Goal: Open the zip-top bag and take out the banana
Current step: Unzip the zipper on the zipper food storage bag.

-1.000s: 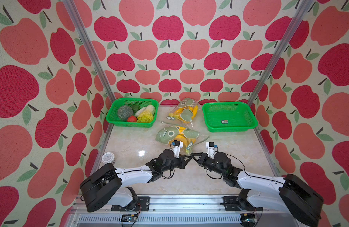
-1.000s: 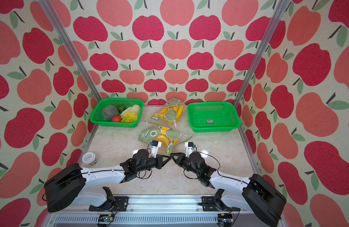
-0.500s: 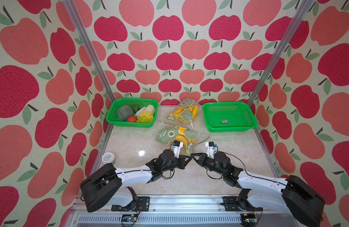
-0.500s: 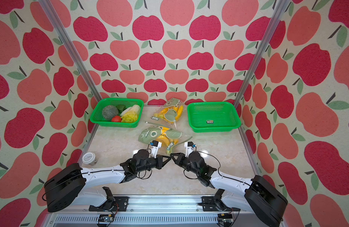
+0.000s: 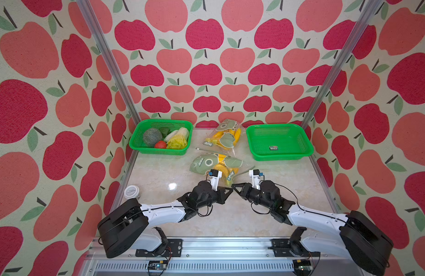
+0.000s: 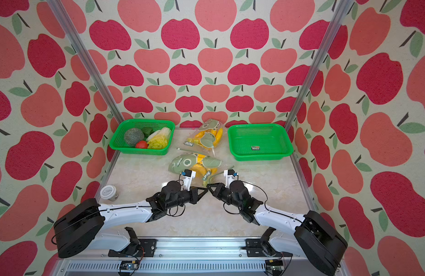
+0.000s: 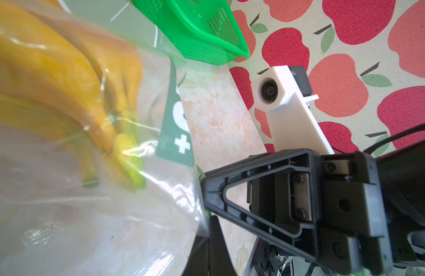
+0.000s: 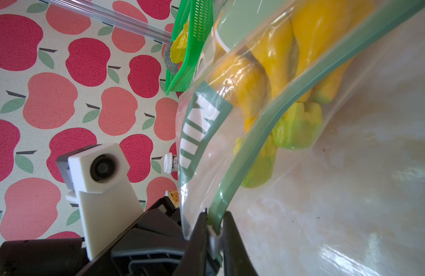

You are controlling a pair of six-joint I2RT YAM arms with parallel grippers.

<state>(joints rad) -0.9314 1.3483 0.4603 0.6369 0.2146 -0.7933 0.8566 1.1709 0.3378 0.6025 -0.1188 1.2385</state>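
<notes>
Right wrist view: what does the right gripper [image 8: 215, 221] have?

Its jaws are clamped on the white slider [image 8: 215, 239], at the end of the green zip strip [image 8: 227, 184] of the zip-top bag [image 8: 201, 181].

And the left gripper [image 7: 207, 225]?

It is pinched tight on the bag's clear corner, tip to tip with the right one. Both top views show them meeting at the bag's near end, low over the table [image 5: 158, 176].

Where is the banana [image 8: 273, 55]?

Inside the bag, a yellow bunch with green stem ends. The bag lies mid-table, between the basket of vegetables [image 5: 158, 153] and the empty basket [image 5: 278, 157]. A second bag [image 5: 224, 137] lies just behind it.

Is the zip open?

I cannot tell.
</notes>
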